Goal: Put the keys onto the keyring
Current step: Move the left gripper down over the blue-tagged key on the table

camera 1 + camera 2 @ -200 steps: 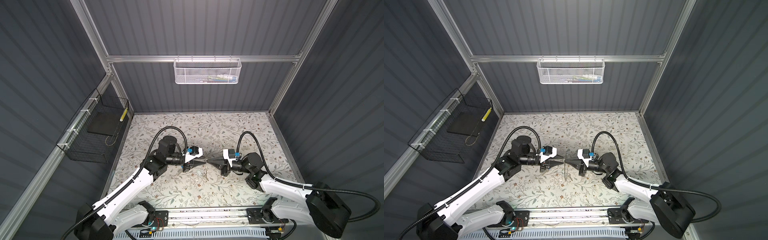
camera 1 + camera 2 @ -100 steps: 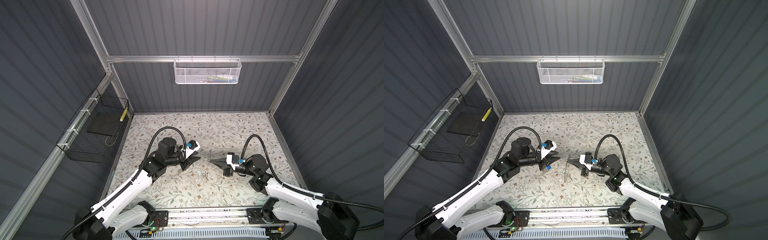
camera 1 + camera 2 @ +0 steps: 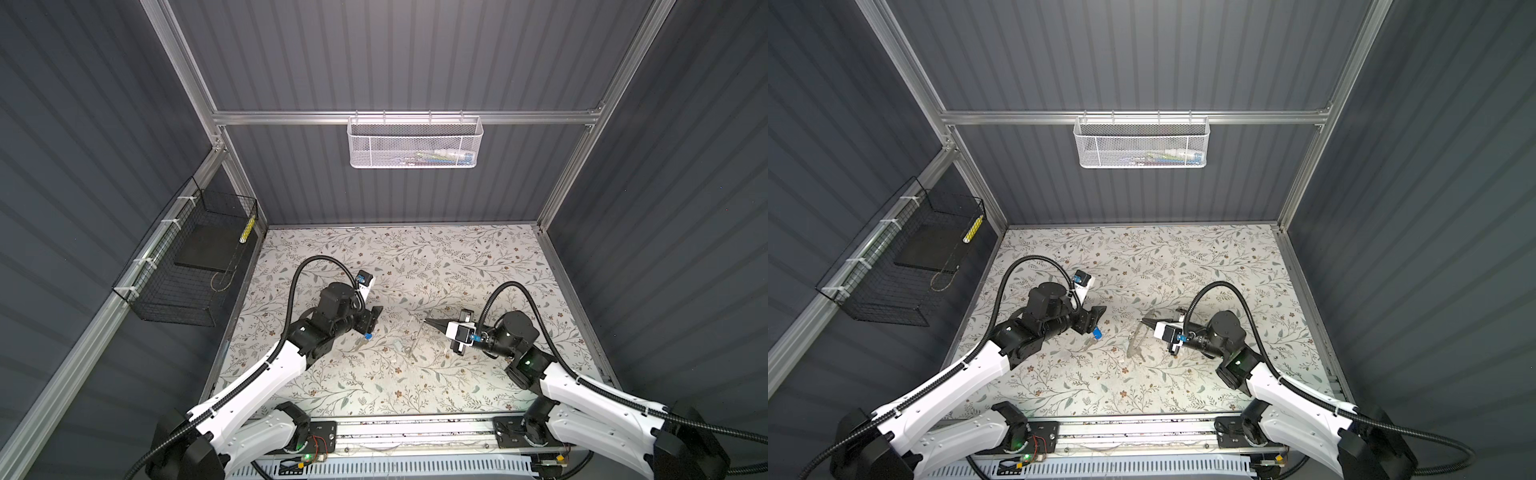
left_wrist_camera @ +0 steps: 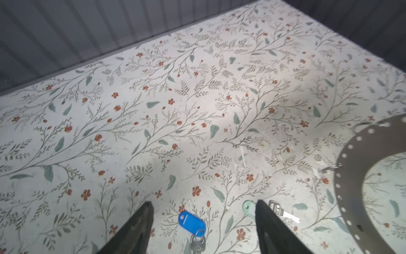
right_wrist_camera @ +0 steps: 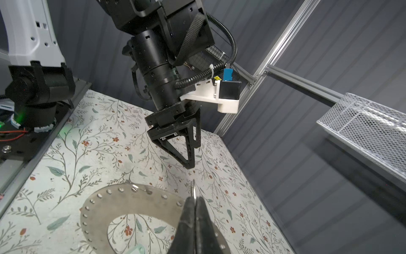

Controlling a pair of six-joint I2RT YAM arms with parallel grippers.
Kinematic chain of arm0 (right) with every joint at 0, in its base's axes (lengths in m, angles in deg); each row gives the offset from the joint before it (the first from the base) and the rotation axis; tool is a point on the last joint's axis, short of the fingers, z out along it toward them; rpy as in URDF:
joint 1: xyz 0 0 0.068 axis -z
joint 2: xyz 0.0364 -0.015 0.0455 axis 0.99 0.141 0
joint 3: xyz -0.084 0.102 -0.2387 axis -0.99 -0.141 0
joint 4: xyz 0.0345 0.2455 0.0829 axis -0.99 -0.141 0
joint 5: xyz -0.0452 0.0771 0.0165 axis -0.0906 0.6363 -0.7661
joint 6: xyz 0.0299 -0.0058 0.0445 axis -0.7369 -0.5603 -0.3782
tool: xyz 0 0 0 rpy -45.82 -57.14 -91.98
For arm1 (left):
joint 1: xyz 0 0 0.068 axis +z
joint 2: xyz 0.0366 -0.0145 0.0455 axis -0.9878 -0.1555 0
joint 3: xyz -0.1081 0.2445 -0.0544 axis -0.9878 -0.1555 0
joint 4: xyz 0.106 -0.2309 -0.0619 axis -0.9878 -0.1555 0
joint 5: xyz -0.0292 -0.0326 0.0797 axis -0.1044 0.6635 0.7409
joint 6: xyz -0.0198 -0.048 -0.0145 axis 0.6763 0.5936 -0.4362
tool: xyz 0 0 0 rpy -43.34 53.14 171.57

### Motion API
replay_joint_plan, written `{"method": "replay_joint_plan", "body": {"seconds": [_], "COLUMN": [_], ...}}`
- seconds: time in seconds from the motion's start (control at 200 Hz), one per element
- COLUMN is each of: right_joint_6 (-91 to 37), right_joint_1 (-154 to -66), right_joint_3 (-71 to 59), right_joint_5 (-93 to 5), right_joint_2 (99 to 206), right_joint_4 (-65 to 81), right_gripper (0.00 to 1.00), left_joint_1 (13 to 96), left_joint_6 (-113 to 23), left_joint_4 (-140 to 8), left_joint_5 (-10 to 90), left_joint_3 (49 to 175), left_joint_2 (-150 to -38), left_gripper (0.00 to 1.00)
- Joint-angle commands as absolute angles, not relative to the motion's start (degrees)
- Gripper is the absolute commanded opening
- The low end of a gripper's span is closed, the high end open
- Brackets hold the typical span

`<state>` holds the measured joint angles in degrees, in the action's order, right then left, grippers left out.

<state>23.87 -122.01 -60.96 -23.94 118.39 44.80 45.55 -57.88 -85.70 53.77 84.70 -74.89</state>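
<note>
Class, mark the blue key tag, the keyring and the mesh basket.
blue key tag (image 4: 191, 221): left wrist view, middle of the tag.
keyring (image 4: 353, 162): left wrist view, bare grey band.
mesh basket (image 3: 415, 146): a top view, front wall.

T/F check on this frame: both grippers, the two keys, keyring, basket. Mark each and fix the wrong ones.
1. The left gripper is open. True.
2. It grips the blue-tagged key. False: that key lies loose on the table between the fingers.
3. The right gripper is shut at the keyring rim. True.
4. The whitish-tagged key is threaded on the keyring. False: it lies on the table, apart from the ring.
5. A white mesh basket hangs on the back wall. True.
</note>
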Motion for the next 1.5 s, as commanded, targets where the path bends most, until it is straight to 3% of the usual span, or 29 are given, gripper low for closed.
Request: {"method": "replay_joint_plan", "body": {"seconds": [0.0,0.265,0.52,0.74,1.201,1.496], "right_joint_6": [28.4,21.7,18.9,19.5,18.3,19.3], "right_joint_1": [-122.2,-122.2,-122.1,-122.1,-122.1,-122.2], "right_joint_3": [-58.8,-57.9,-58.6,-58.8,-58.9,-58.7], "right_joint_5": [-28.2,-30.0,-28.3,-28.2,-27.4,-27.3], "right_joint_2": [118.3,121.5,119.5,115.5,112.4,112.7], "right_joint_4": [41.3,40.9,38.6,33.3,28.7,27.5], "right_gripper": [0.0,0.0,0.0,0.0,0.0,0.0], "left_joint_1": [46.3,46.4,46.4,46.4,46.4,46.4], "left_joint_6": [-48.5,-41.4,-38.1,-40.3,-42.6,-40.9], "left_joint_4": [-94.1,-103.9,-106.2,-108.0,-103.7,-103.1], "left_joint_5": [56.7,54.4,53.8,51.5,43.4,39.4], "left_joint_3": [88.6,94.0,92.6,95.1,96.2,95.5], "left_joint_2": [-79.9,-87.9,-90.8,-97.3,-106.7,-107.8], "left_gripper": [0.82,0.85,0.72,0.7,0.89,0.91]}}
